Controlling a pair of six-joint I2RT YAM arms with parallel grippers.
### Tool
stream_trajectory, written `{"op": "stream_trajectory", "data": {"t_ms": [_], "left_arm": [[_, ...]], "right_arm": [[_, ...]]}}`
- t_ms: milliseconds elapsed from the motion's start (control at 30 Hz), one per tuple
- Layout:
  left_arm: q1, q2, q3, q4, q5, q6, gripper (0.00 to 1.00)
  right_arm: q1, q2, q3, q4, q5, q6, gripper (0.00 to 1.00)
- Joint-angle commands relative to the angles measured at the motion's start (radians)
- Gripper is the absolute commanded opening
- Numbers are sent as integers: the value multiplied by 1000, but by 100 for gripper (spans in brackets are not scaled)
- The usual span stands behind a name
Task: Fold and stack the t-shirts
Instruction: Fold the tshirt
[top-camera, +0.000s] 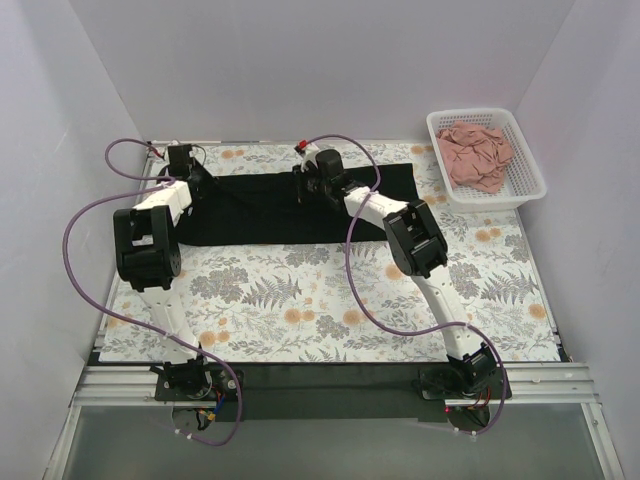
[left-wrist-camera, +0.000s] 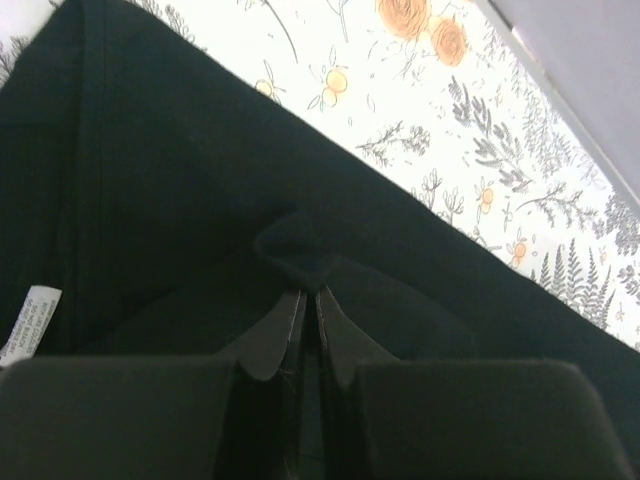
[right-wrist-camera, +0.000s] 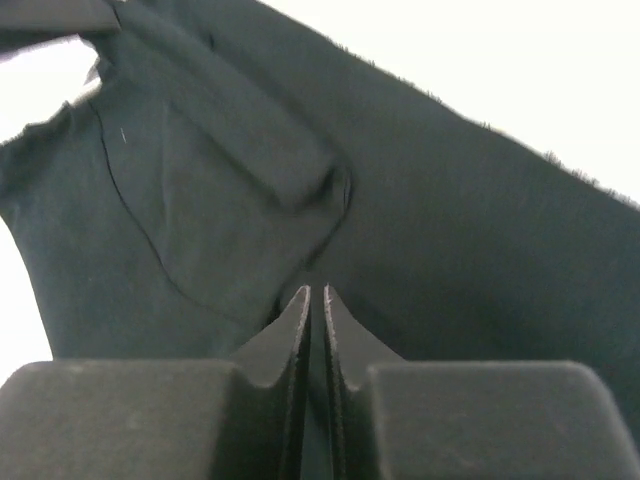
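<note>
On my table the black shirt lies spread across the far half, and the basket at the far right corner holds the pink shirt, crumpled (well apart from the black one). My left pincer nips a puckered fold of black cloth near the shirt's left end, jaws almost together. My right pincer holds nothing, its jaws slightly apart over the black cloth.

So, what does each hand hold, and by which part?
Only the left hand pinches the black t-shirt, by a pucker at its left end; the right hand is empty.
</note>
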Motion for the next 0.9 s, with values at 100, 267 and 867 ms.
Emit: {"op": "stream_trajectory", "data": {"t_ms": [100,267,867], "left_arm": [[-1,4,75,-45,23,32,9],[7,9,144,-68,8,21,40],[107,-310,-262,-255,-198,-80,81]], "right_arm": [[-17,-205,-215,37,16,-18,29],[-95,-387,-412,-3,50,-34,50],[-341,-742,-907,-178,159,58,57]]}}
